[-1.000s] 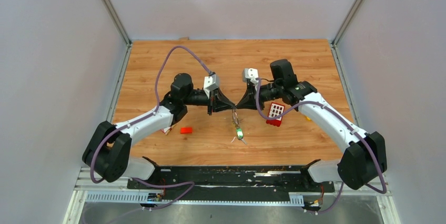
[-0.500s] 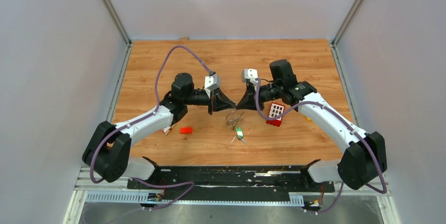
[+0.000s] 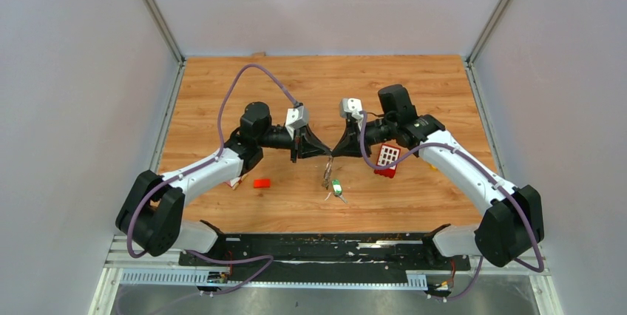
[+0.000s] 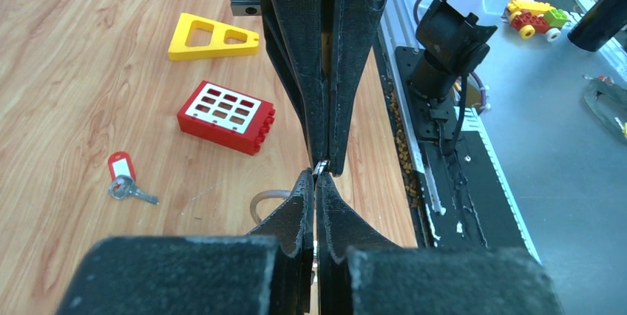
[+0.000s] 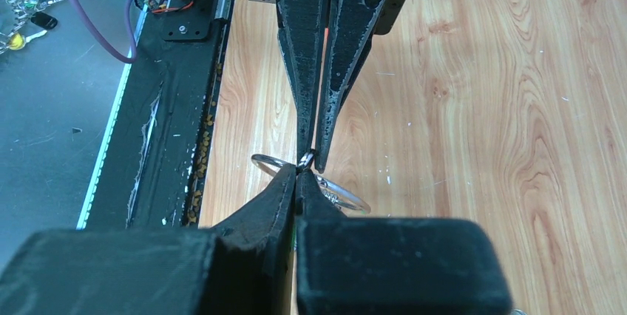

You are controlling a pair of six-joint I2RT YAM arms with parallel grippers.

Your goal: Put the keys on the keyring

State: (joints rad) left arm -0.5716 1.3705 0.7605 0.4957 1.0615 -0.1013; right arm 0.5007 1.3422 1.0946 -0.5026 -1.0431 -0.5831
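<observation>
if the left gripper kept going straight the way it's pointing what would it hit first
The right gripper. The left gripper points straight at it, tip to tip, and both look shut on the keyring between them, so there seems to be almost no free way ahead.

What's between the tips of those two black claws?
The thin silver keyring, pinched by the left gripper and the right gripper alike; the right wrist view shows it best.

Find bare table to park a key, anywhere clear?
Free: the far wooden table strip behind both arms, and the near-right patch between the green-tagged key and right arm. Crowded: centre, where left gripper and right gripper pinch the thin silver wire keyring, beside the red block with white squares.
</observation>
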